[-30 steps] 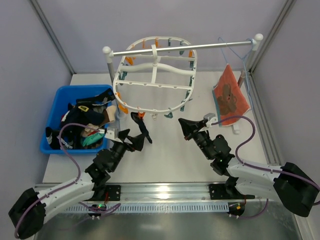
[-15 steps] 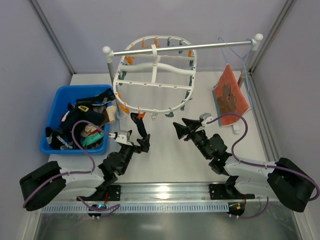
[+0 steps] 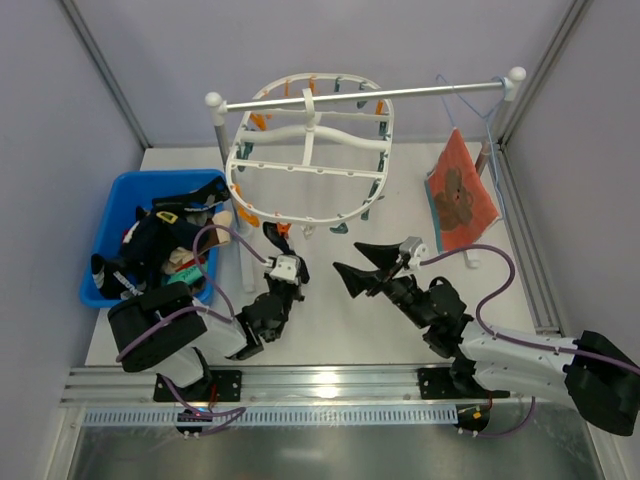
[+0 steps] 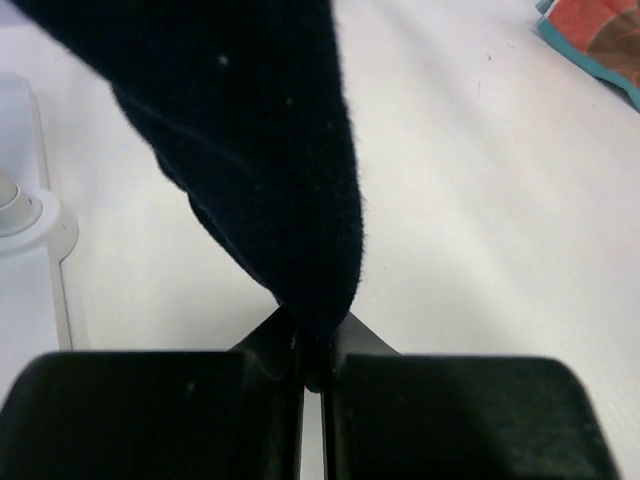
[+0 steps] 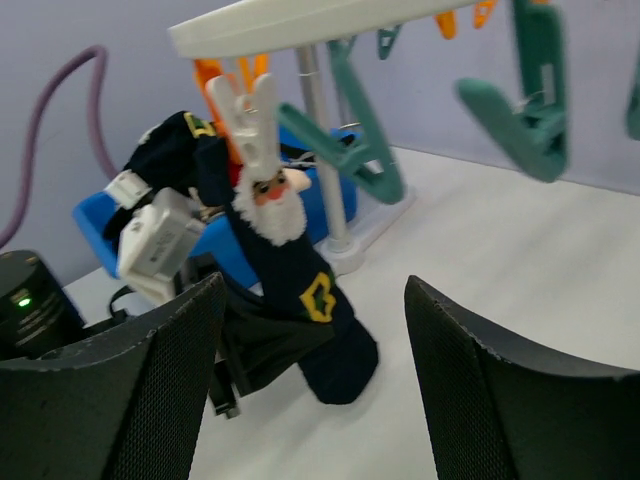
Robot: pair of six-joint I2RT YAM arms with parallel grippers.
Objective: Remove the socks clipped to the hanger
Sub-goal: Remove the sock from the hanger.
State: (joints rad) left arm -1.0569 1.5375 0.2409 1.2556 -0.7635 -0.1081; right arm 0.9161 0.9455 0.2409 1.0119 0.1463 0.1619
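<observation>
Left jaws closed on dark sock

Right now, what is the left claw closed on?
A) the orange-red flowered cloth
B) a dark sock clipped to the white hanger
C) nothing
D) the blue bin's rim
B: in the left wrist view the left claw pinches the dark sock, and the right wrist view shows that sock hanging from a clip on the hanger.
</observation>
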